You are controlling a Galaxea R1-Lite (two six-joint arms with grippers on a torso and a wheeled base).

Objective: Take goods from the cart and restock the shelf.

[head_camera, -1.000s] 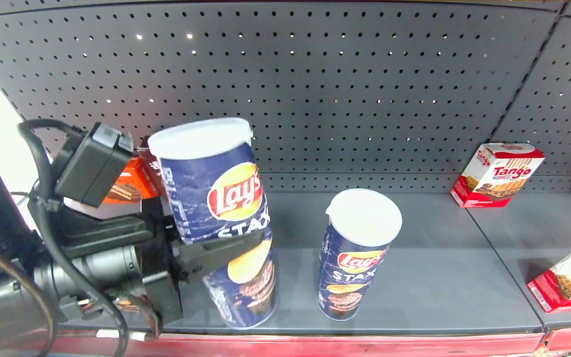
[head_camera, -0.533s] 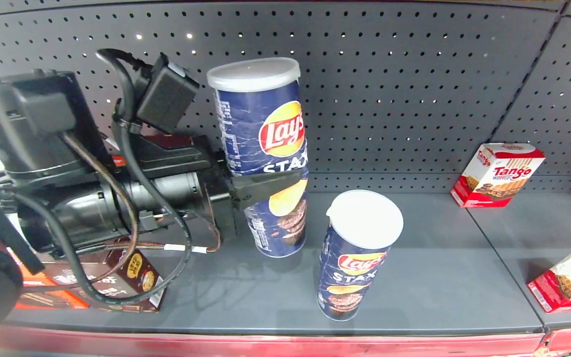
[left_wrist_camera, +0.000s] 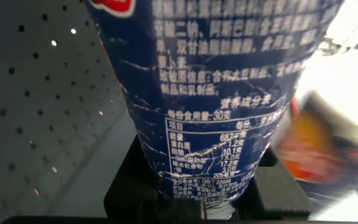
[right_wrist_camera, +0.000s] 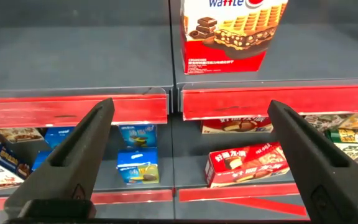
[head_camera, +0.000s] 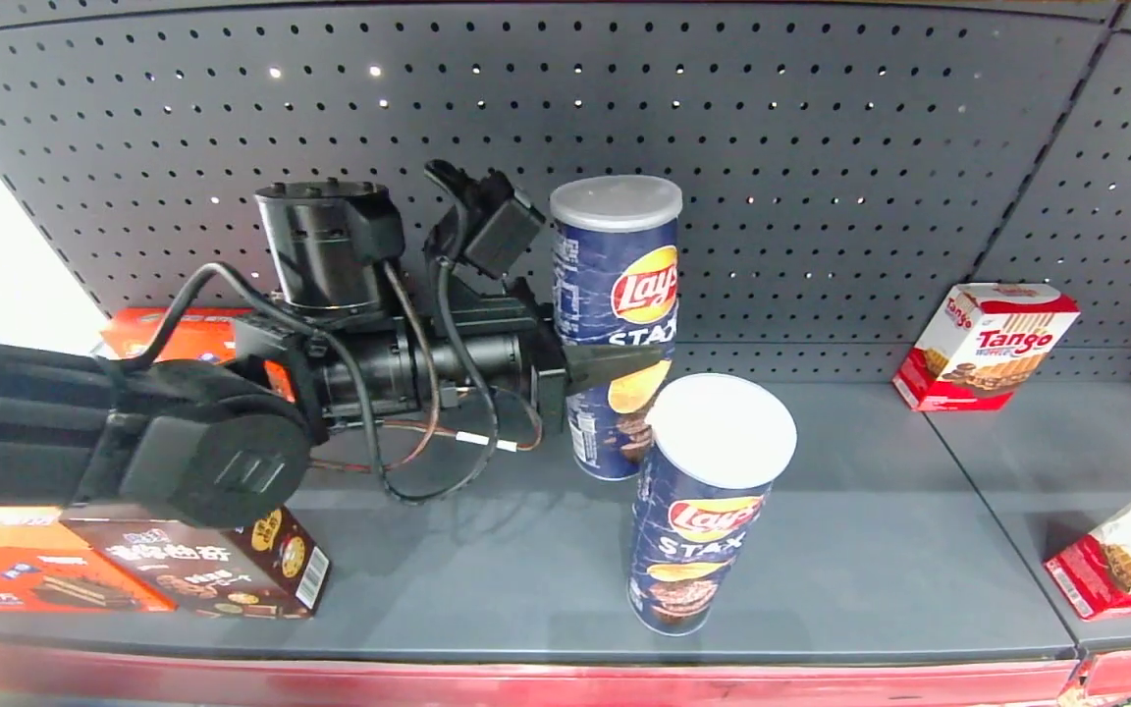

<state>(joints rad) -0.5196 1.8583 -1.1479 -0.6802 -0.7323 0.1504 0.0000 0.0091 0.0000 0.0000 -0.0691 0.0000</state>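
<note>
A dark blue chips can (head_camera: 615,265) with a clear lid stands upright near the back of the grey shelf (head_camera: 870,550). My left gripper (head_camera: 615,359) is shut on its middle, reaching in from the left. I cannot tell whether its base touches the shelf. A second, identical can (head_camera: 708,501) stands just in front of it and slightly to the right, near the shelf's front edge. The left wrist view shows the held can (left_wrist_camera: 222,99) close up between the fingers. My right gripper (right_wrist_camera: 194,155) is open, holds nothing, and faces a red shelf edge (right_wrist_camera: 73,109).
The pegboard back wall (head_camera: 772,147) is just behind the held can. Red wafer boxes lie at the back right (head_camera: 983,344) and front right (head_camera: 1125,560). Brown (head_camera: 202,570) and orange (head_camera: 45,579) boxes lie at the front left. A waffle box (right_wrist_camera: 232,31) stands above the red edge.
My left arm has carried the can from the shelf's front left toward the back and right, and it now stands behind the other can. That other can has not moved.
</note>
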